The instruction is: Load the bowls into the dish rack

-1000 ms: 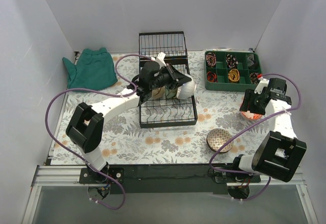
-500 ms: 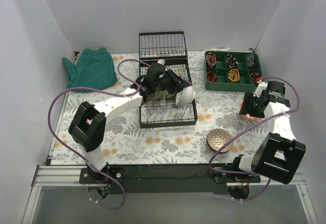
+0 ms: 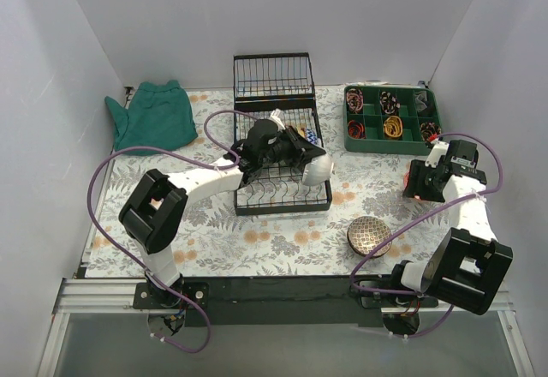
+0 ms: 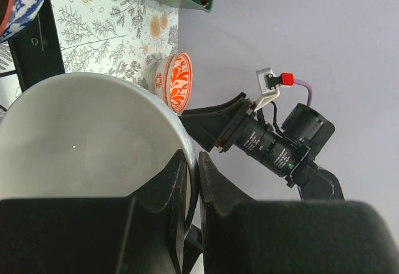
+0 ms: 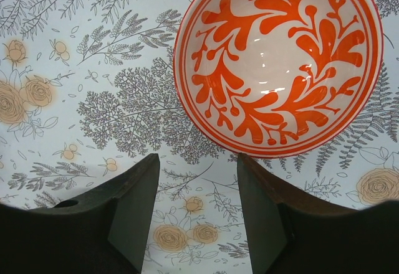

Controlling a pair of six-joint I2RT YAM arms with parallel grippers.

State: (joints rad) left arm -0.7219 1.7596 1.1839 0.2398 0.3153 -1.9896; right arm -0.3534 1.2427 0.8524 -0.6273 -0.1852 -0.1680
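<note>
My left gripper is shut on the rim of a white bowl, holding it tilted at the right side of the black dish rack. The left wrist view shows the bowl with its rim pinched between my fingers. A blue-patterned bowl stands in the rack. My right gripper is open just above the table, near a red-orange patterned bowl, which also shows in the top view. A dark brown patterned bowl lies upside down on the table.
A green compartment tray with small items stands at the back right. A green cloth lies at the back left. The rack's hinged grid panel stands up at the back. White walls close in on both sides.
My left gripper has carried the white bowl a little toward the front over the rack's right side. My right gripper has shifted slightly toward the front, above the red-orange bowl.
</note>
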